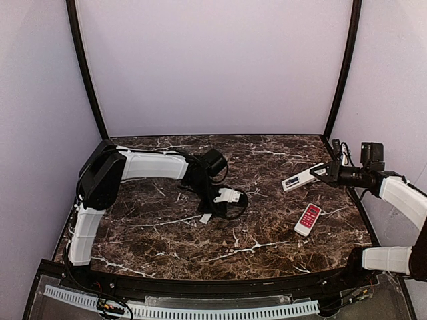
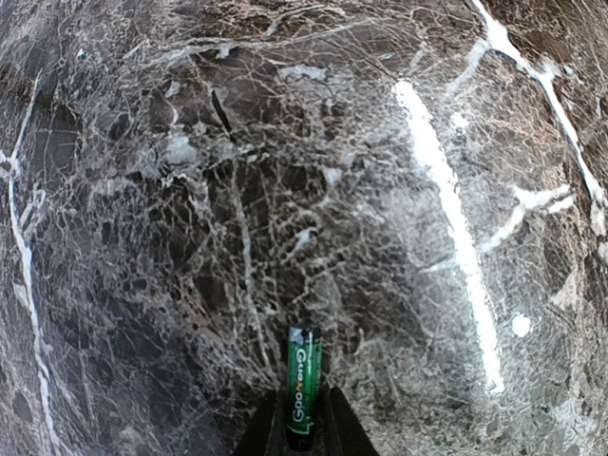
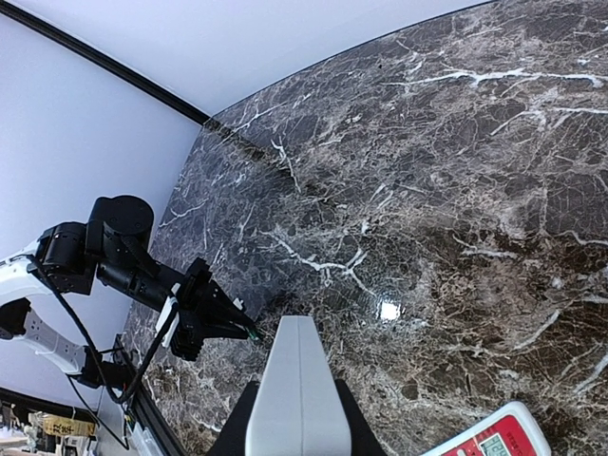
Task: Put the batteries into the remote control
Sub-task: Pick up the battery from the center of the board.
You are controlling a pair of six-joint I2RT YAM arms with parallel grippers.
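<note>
From above, the right gripper (image 1: pixel 320 172) grasps the remote (image 1: pixel 297 179) by its right end. The remote is on the far right side, lifted off the table (image 1: pixel 267 253), and its free end points left. The red remote (image 1: pixel 307 219) lies on the table just near of it. The left arm (image 1: pixel 153 165) reaches to the middle of the table, and a small bright shine (image 1: pixel 205 218) lies on the marble beside its end.

In the left wrist view, the left gripper (image 2: pixel 304 418) is clenched on a battery (image 2: pixel 303 385) with a green wrap and light letters. The battery sticks out past the dark fingers (image 2: pixel 344 429), over the dark marble. I cannot tell if it touches the table.

In the right wrist view, the remote shows as a plain light-grey bar between the right gripper's fingers, high over the table. No buttons are visible on this side. A corner of the red remote is at the lower right. On the left, the left gripper points toward the remote, well apart from it, with a small green tip at its end.
</note>
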